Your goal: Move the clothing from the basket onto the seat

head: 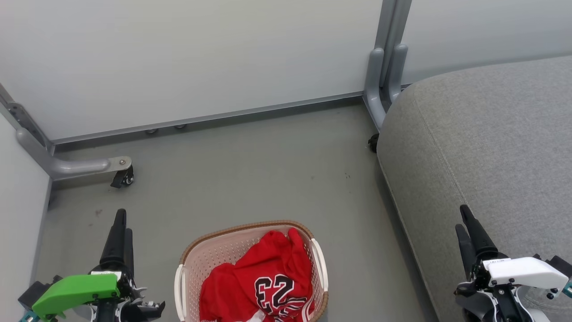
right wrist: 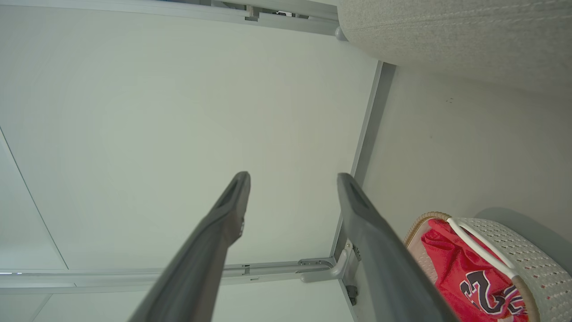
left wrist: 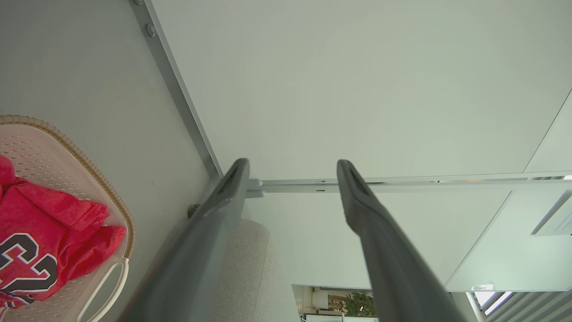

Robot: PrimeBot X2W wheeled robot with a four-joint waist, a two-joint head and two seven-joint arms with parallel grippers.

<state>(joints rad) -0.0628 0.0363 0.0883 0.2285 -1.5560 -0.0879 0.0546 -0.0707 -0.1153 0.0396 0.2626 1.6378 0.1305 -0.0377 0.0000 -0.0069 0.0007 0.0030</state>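
The cream basket with a brown rim stands on the floor at the bottom centre, between my two arms. Red clothing marked "23" lies crumpled inside it. The big grey seat fills the right side. My left gripper hangs open to the left of the basket, holding nothing. My right gripper is open over the seat's front edge, also holding nothing. The left wrist view shows the left gripper with jaws apart, the basket and the clothing at its left. In the right wrist view the right gripper is spread, with basket and clothing at lower right.
Pale partition panels close off the back and left. A metal foot with a caster juts out at the left, and a grey post with a small caster stands by the seat's corner. Grey floor lies between basket and panels.
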